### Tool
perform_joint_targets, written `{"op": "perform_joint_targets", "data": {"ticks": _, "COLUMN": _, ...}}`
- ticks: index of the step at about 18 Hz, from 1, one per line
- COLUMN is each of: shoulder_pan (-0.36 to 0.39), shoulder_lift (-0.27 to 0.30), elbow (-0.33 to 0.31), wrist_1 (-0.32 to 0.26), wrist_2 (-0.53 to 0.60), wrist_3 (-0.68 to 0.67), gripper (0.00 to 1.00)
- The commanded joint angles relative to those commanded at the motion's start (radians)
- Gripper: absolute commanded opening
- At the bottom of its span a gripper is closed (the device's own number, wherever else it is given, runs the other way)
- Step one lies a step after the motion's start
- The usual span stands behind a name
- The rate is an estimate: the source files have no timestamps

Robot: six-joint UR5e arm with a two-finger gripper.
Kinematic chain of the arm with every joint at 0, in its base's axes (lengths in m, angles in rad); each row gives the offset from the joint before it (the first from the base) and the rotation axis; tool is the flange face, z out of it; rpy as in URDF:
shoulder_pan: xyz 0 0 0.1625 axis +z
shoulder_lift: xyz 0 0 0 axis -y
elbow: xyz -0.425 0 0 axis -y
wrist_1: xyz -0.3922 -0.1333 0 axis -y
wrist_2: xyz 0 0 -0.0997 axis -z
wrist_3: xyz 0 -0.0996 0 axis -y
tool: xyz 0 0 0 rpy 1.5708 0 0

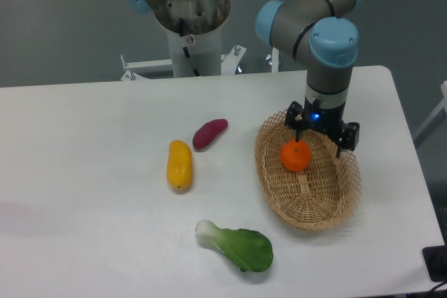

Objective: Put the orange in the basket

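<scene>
The orange (295, 156), small, round and bright, lies inside the tan wicker basket (279, 197) in its upper half. My gripper (321, 144) hangs straight down over the basket's far end, above and to the right of the orange. Its dark fingers (347, 137) stand wide apart and hold nothing. The left finger is above the orange's top; how far above, and whether it touches, I cannot tell.
A yellow-orange mango-like fruit (179, 164) and a purple sweet potato (209, 133) lie left of the basket. A green bok choy (241, 246) lies near the front edge. The robot's base (188, 19) stands behind the table. The table's right edge is close to the basket.
</scene>
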Motion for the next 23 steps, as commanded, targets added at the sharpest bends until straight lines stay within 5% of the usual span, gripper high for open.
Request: {"op": "perform_joint_targets", "data": {"ticks": 23, "shoulder_pan": 0.008, "shoulder_lift": 0.014, "elbow": 0.034, "wrist_1": 0.003, "wrist_2": -0.011, "wrist_3": 0.008, "gripper": 1.00}}
